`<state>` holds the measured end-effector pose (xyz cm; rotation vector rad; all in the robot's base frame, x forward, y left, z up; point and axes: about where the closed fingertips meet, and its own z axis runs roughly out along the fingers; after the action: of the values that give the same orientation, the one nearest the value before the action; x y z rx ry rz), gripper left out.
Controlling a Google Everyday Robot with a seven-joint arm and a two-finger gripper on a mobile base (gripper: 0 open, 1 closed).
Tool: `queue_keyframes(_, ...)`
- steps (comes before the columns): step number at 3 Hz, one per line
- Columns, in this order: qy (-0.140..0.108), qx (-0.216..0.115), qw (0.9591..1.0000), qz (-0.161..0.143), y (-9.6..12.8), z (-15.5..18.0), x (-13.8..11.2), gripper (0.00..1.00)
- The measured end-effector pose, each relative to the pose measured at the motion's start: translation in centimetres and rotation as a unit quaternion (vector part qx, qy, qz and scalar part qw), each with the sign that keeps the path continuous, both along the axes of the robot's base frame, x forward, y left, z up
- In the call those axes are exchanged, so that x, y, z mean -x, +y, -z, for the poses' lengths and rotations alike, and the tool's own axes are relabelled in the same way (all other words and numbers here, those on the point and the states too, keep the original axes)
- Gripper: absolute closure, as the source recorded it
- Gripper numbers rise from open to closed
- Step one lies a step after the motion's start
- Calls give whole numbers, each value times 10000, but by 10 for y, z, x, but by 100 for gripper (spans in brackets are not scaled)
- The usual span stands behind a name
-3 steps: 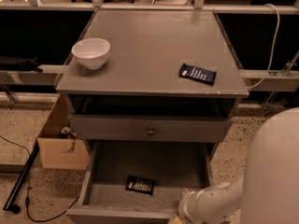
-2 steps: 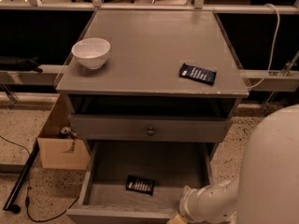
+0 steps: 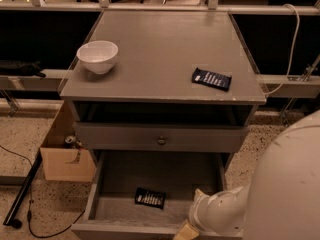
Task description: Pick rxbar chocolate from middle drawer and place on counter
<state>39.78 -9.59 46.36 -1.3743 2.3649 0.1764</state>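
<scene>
The rxbar chocolate [image 3: 150,198], a small black bar with white lettering, lies flat on the bottom of the open middle drawer [image 3: 106,185], near its front wall. The counter [image 3: 160,54] is the grey cabinet top above. My arm's white link [image 3: 216,211] reaches over the drawer's front right corner, with a tan part [image 3: 185,232] at the bottom edge of the view. My gripper is in view just above that edge, to the right of the bar.
A white bowl [image 3: 97,56] stands on the counter's left side. A navy-blue bar [image 3: 211,78] lies on its right side. A shut drawer with a round knob [image 3: 161,140] sits above the open one. A cardboard box [image 3: 64,154] stands on the floor at left.
</scene>
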Motion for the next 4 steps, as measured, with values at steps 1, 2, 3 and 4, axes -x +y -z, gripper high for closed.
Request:
queue_keyframes(1,-23,-12,10000,-18,2,-1,-2,0)
queue_keyframes(2,-169,81,9994,-293,24,-11,-25,0)
queue_keyframes(3,-233,158,9983,-501,45,-14,-44,0)
queue_keyframes(4,-214,172,9985,-480,44,-11,-46,0)
